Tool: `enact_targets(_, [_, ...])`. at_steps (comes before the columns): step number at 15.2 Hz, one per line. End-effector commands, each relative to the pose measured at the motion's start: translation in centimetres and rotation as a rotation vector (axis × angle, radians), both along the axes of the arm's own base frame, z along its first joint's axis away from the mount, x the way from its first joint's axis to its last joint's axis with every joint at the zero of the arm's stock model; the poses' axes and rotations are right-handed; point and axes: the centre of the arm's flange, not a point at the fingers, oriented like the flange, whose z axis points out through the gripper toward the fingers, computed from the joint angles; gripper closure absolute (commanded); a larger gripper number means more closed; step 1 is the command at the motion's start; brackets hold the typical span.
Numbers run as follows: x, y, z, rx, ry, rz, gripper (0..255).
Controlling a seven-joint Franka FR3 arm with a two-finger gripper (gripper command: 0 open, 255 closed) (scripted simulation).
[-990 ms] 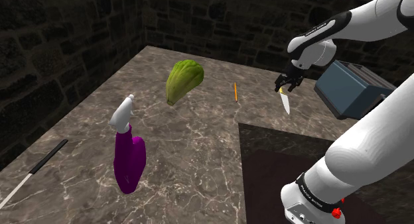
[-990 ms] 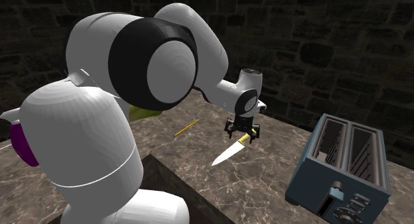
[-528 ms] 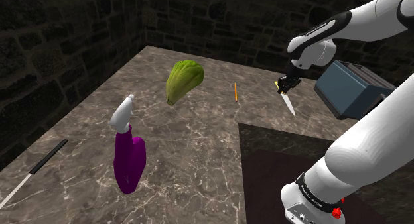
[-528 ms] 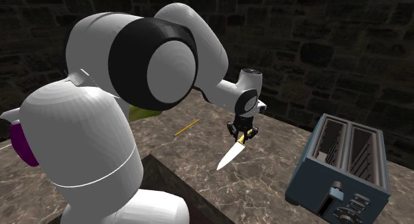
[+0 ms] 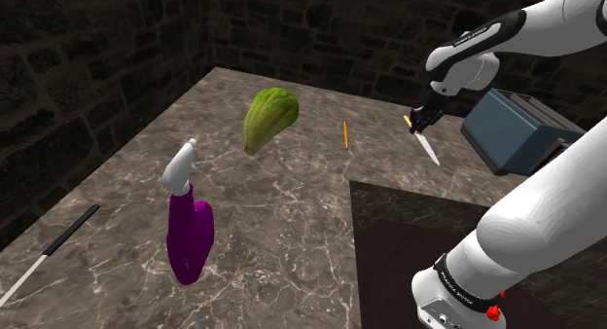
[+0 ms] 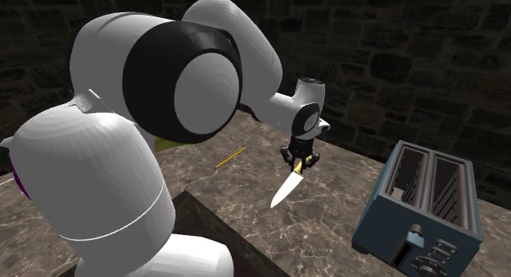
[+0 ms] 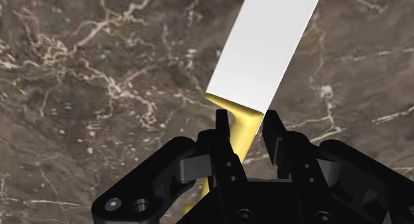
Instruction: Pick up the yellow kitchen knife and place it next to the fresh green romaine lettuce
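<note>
Jaws pinching the knife by its yellow handle, well apart from the lettuce; best carried low, grip firm, laid flat beside it.

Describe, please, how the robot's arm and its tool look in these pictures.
The arm is glossy white with rounded, bulky links, a black joint cap and dark bands with small white lettering. The tool is all black, with two blocky fingers.

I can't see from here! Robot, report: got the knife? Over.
Gripper shut on knife handle, blade angled down. Lettuce across the counter. Thin orange stick lies between.
</note>
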Motion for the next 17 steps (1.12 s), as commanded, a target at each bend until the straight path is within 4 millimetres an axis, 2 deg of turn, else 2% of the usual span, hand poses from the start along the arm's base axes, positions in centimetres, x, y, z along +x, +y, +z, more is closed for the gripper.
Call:
enact_targets(1, [0.0,0.0,1.1,0.0,0.0,0.0,255])
enact_targets(17, [0.0,0.0,9.5,0.0,0.0,0.0,255])
